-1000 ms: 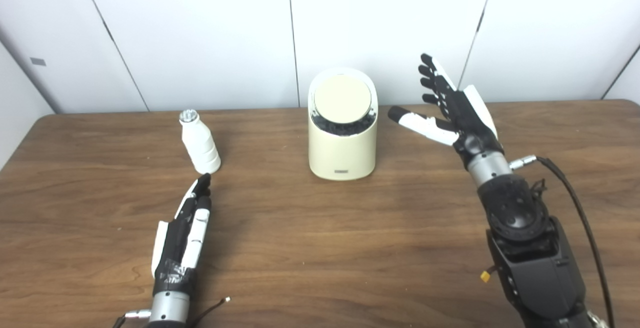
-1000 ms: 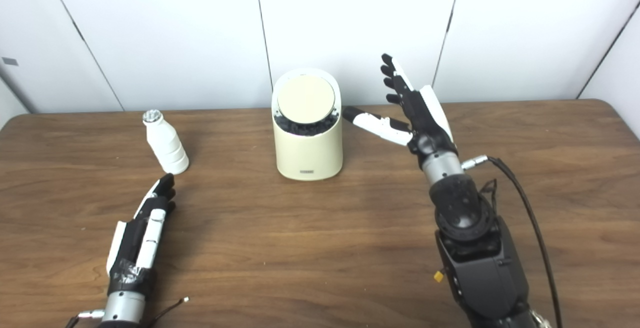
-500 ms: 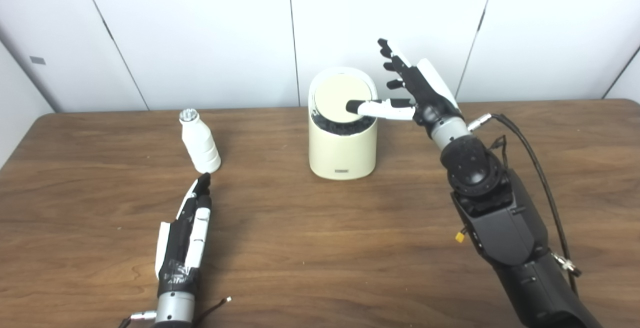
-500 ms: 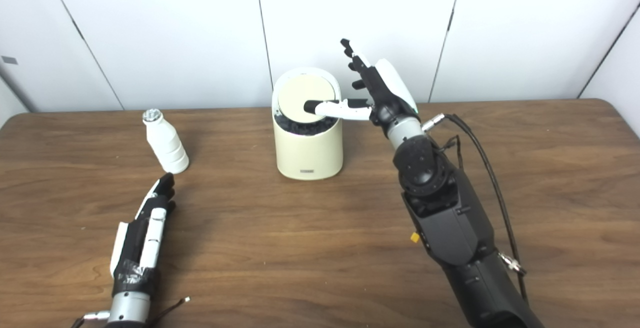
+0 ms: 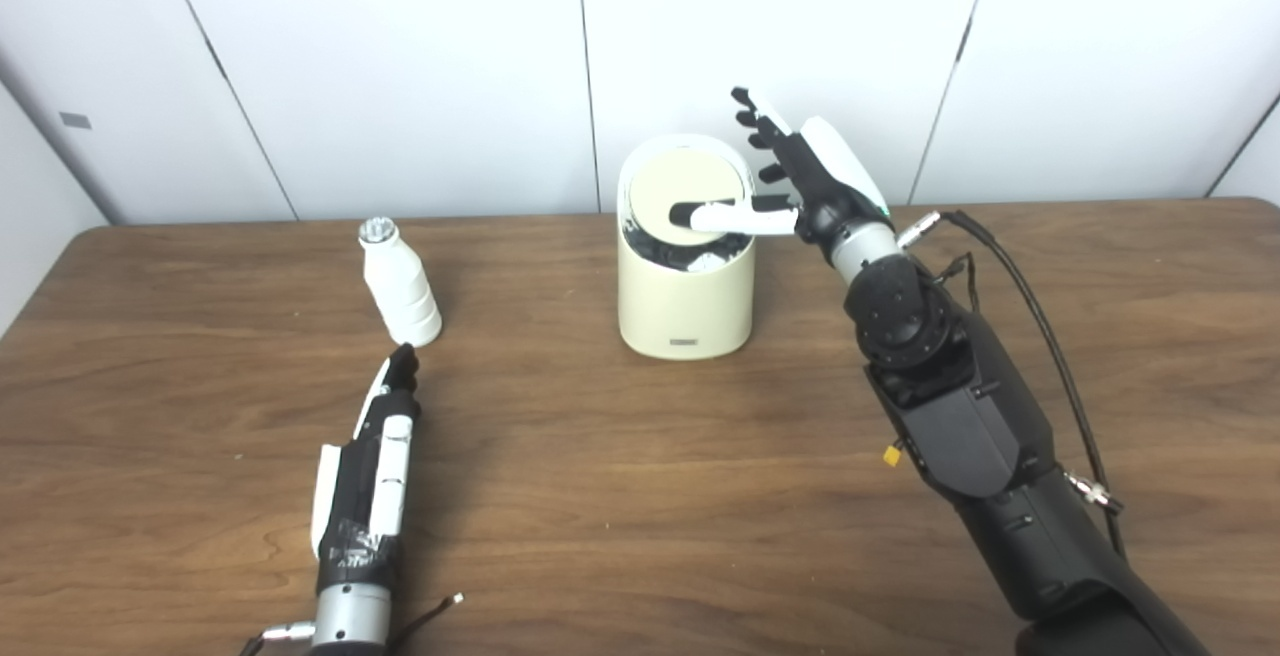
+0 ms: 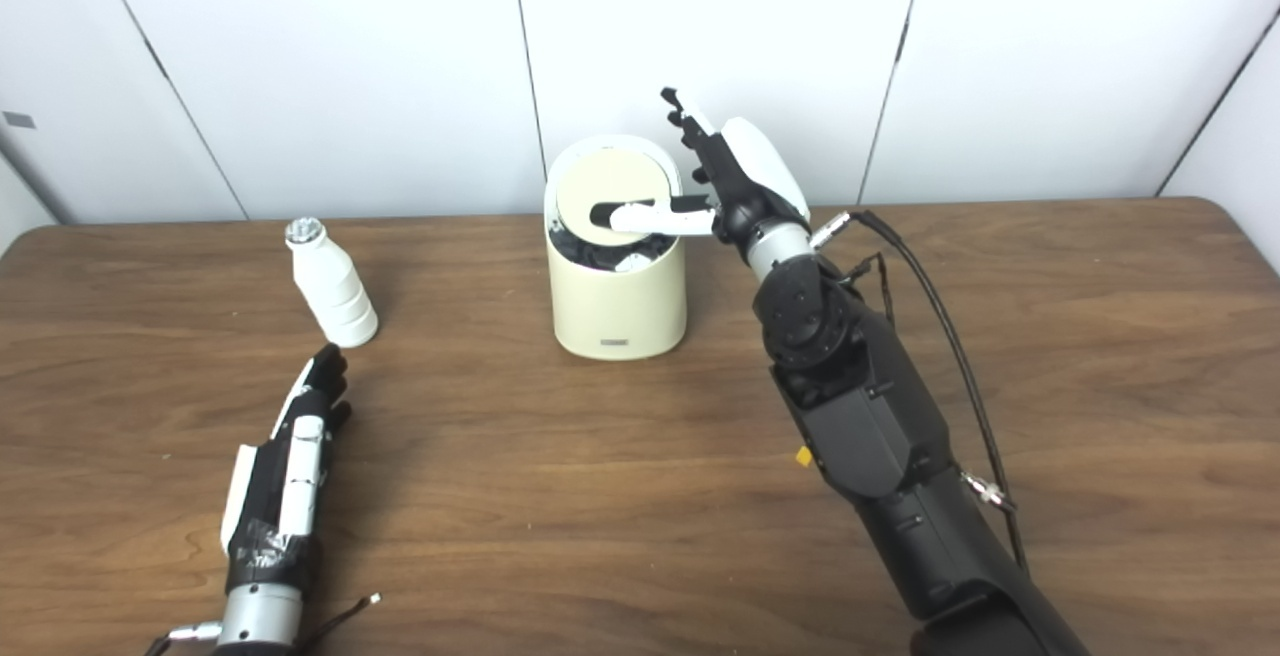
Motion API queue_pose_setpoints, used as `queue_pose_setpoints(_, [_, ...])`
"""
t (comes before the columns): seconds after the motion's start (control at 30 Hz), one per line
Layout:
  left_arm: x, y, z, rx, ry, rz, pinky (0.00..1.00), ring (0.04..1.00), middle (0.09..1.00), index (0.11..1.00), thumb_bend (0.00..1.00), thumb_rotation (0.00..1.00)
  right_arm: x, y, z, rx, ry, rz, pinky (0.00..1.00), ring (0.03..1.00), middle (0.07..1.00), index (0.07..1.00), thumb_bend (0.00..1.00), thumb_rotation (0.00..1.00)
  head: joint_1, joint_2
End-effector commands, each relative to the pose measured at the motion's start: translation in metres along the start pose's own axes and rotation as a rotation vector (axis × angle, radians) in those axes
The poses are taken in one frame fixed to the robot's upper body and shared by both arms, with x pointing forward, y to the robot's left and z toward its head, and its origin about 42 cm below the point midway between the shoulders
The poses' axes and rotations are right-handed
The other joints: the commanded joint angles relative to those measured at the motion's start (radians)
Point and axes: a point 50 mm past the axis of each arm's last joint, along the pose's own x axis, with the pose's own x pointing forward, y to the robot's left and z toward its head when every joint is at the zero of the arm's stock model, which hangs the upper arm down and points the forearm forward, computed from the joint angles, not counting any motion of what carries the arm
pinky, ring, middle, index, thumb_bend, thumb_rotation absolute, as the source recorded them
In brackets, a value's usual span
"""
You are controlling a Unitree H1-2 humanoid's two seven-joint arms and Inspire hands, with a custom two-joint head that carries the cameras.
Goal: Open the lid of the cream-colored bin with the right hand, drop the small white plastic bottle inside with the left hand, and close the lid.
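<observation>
Right hand moved in, thumb now on bin lid, fingers spread, left hand flat, empty.

1. We are bringing our right hand in from beside the bin to over it.
2. We are pressing its thumb on the lid, which is tilting inward.

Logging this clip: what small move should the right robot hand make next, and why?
Probably press further: the right robot hand is open, its thumb across the lid of the cream bin, which looks only slightly tipped; the bottle stands untouched.
</observation>
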Motion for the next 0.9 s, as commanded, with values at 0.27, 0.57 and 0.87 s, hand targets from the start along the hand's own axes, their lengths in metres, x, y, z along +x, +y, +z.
queue_pose_setpoints(0.27, [-0.0033, -0.0069, -0.0034, -0.051, 0.014, 0.001, 0.98, 0.969, 0.96, 0.96, 0.53, 1.0, 0.014, -0.0225, 0.021, -0.031, -0.11, -0.075, 0.77, 0.894, 0.925, 0.96, 0.88, 0.52, -0.004, 0.002])
queue_pose_setpoints(0.57, [-0.0035, -0.007, -0.0035, -0.064, 0.006, 0.005, 0.98, 0.971, 0.958, 0.959, 0.53, 1.0, 0.0165, -0.0247, 0.0204, -0.064, -0.119, -0.079, 0.76, 0.884, 0.92, 0.954, 0.86, 0.51, -0.005, 0.002])
queue_pose_setpoints(0.87, [-0.003, -0.0081, -0.0039, -0.061, 0.005, 0.006, 0.98, 0.964, 0.954, 0.954, 0.53, 1.0, 0.0169, -0.0221, 0.0241, -0.066, -0.128, -0.072, 0.84, 0.907, 0.923, 0.95, 0.87, 0.46, -0.008, 0.005])
